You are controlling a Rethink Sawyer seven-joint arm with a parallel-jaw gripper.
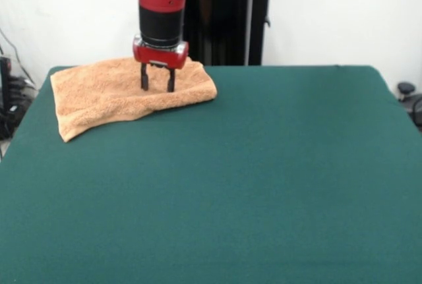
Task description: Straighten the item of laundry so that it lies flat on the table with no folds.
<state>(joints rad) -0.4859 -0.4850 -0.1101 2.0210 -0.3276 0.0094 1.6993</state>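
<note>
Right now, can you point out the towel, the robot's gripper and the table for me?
towel (99, 99): front view, on its fuzzy top surface, left of the gripper.
gripper (157, 86): front view, midway between its two dark fingertips, which stand apart.
table (264, 185): front view, on bare green cloth.

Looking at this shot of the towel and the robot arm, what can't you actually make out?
- Front view: the towel looks doubled over, but what lies beneath its top layer is hidden by the cloth itself.
- Whether the claw tips touch the towel or hang just above it cannot be told from this angle.
- The towel's far edge behind the claw is blocked by the arm.
- The table near edge is cut off by the picture's bottom.
</note>
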